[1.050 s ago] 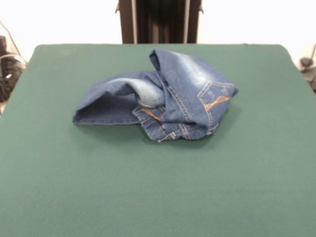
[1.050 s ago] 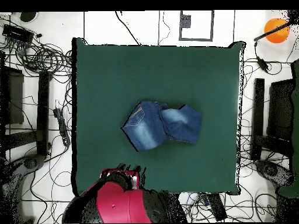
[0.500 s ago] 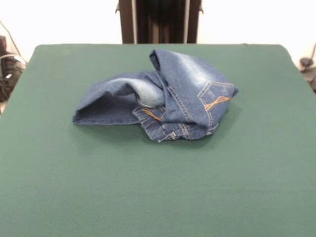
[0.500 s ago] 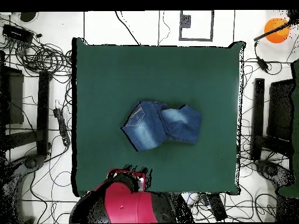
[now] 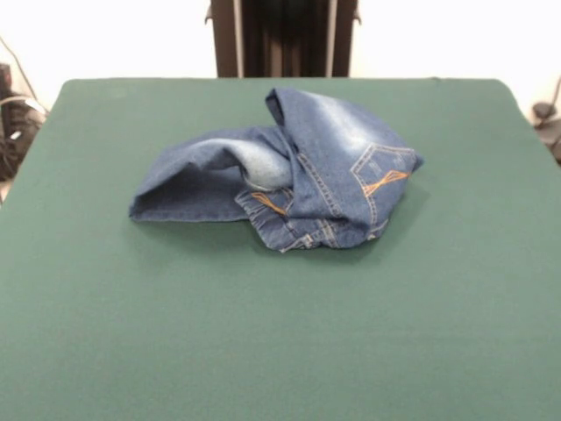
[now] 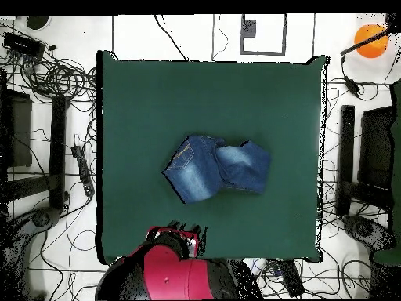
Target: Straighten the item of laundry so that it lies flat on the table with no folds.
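The item of laundry (image 5: 289, 171), a pair of blue denim jeans, lies bunched and folded over itself a little behind the middle of the table (image 5: 280, 333). A stitched pocket with orange thread faces up on its right side, and a leg end opens to the left. In the overhead view the jeans (image 6: 218, 168) sit near the centre of the green table (image 6: 141, 94). The red and black arm (image 6: 168, 270) is drawn back at the table's bottom edge, with its gripper (image 6: 178, 233) well apart from the jeans. The front view does not show the gripper.
Cables, stands and dark equipment (image 6: 47, 157) surround the table on the floor. An orange ball (image 6: 370, 39) sits off the top right corner. The dark pedestal (image 5: 282, 37) stands behind the far edge.
The arm has shifted slightly to the right along the table's bottom edge in the overhead view. The jeans have not moved.
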Tool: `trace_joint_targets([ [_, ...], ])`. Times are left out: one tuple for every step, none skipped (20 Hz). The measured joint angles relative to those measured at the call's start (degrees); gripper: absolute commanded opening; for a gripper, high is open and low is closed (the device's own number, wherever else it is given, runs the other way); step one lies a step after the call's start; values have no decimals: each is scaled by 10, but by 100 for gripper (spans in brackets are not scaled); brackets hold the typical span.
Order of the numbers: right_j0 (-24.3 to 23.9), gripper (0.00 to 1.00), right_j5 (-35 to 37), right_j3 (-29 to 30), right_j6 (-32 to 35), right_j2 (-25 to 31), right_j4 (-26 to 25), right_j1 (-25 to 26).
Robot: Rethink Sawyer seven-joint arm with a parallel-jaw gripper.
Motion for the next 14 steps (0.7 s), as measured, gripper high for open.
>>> trace_joint_targets([
  [1,100,0,0,0,-1,0,0],
  [2,100,0,0,0,-3,1,0],
  [4,100,0,-1,0,-5,1,0],
  [7,100,0,-2,0,-7,1,0],
  [9,100,0,-2,0,-8,1,0],
  [14,100,0,-3,0,-11,1,0],
  [19,100,0,-5,0,-15,0,2],
  [22,100,-1,-6,0,-17,0,3],
  [31,100,-5,-9,0,-24,0,9],
  [36,100,-9,-12,0,-28,0,13],
  [45,100,-18,-15,0,-34,0,20],
  [48,100,-21,-17,0,-35,0,23],
  [54,100,-30,-19,0,-40,0,29],
  [61,100,-40,-22,0,-44,0,36],
])
